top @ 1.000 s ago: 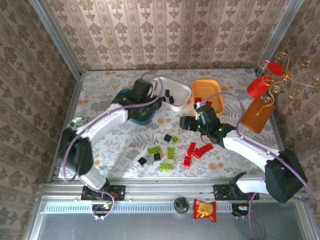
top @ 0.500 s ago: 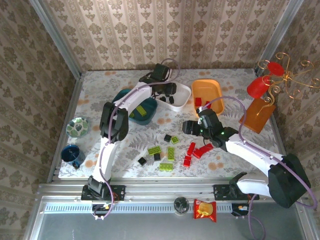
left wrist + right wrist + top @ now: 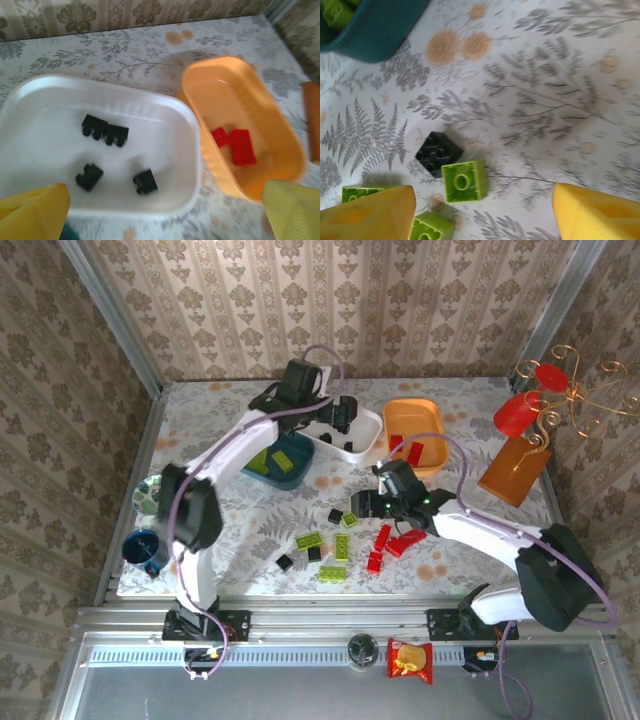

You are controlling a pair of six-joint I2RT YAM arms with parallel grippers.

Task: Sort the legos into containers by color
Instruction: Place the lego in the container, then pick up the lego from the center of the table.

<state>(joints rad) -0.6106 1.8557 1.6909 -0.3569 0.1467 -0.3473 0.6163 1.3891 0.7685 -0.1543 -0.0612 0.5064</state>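
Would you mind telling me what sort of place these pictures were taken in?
Probably a lab test booth dressed up as a home: patterned wallpaper panels held in metal framing, a floral tablecloth, and two robot arms bolted to a rail.

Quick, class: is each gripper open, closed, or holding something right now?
Left gripper: open, jaws wide apart, holding nothing.
Right gripper: open, jaws wide apart, holding nothing.

Teal tray (image 3: 375,35) — green legos (image 3: 335,12) inside — cropped at the corner.
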